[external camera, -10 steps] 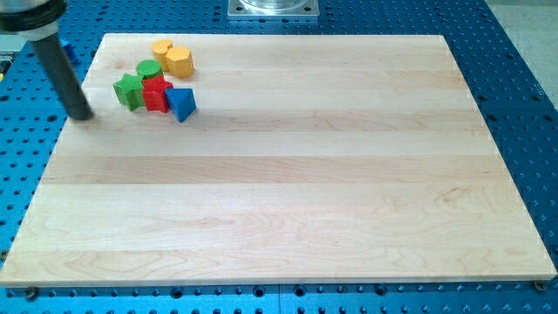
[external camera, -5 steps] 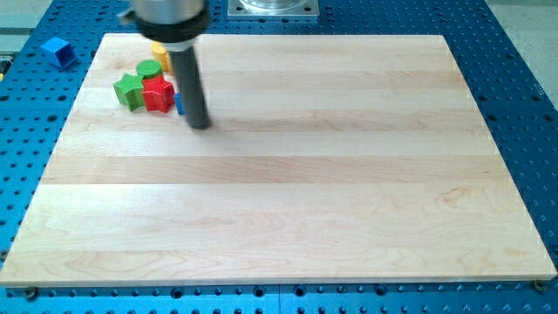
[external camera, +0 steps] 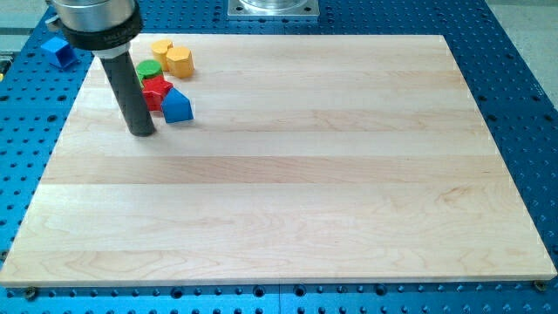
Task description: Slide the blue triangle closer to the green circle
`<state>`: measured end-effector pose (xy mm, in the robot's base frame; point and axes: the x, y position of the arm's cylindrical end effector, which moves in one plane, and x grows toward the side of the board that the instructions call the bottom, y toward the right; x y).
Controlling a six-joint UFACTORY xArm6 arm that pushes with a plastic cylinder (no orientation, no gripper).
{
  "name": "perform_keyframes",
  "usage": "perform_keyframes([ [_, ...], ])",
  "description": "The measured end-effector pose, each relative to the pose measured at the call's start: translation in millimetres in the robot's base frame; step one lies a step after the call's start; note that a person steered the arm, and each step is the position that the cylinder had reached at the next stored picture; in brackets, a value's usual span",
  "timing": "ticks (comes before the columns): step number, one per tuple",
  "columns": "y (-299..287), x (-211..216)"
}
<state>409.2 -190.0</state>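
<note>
The blue triangle [external camera: 177, 106] lies near the board's top left, touching the red block [external camera: 156, 90] on its upper left. The green circle [external camera: 148, 70] sits just above the red block, a short way up and left of the triangle. My tip [external camera: 142, 133] rests on the board just left of and below the blue triangle, a small gap apart. The rod hides whatever lies left of the red block, where a green star stood earlier.
Two yellow blocks [external camera: 173, 57] sit together above and right of the green circle. A blue cube [external camera: 57, 50] lies off the wooden board [external camera: 288, 174] on the blue perforated table at the top left.
My tip has swung from the blue triangle's right side round to its lower left. The triangle has turned slightly and stays against the red block.
</note>
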Motion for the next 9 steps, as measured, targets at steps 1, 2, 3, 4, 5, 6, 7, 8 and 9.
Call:
perform_keyframes([
  [1, 25, -3],
  [2, 51, -28],
  [3, 73, -40],
  [4, 82, -36],
  [5, 61, -64],
  [6, 70, -51],
  [7, 117, -57],
  [8, 108, -98],
  [9, 56, -104],
])
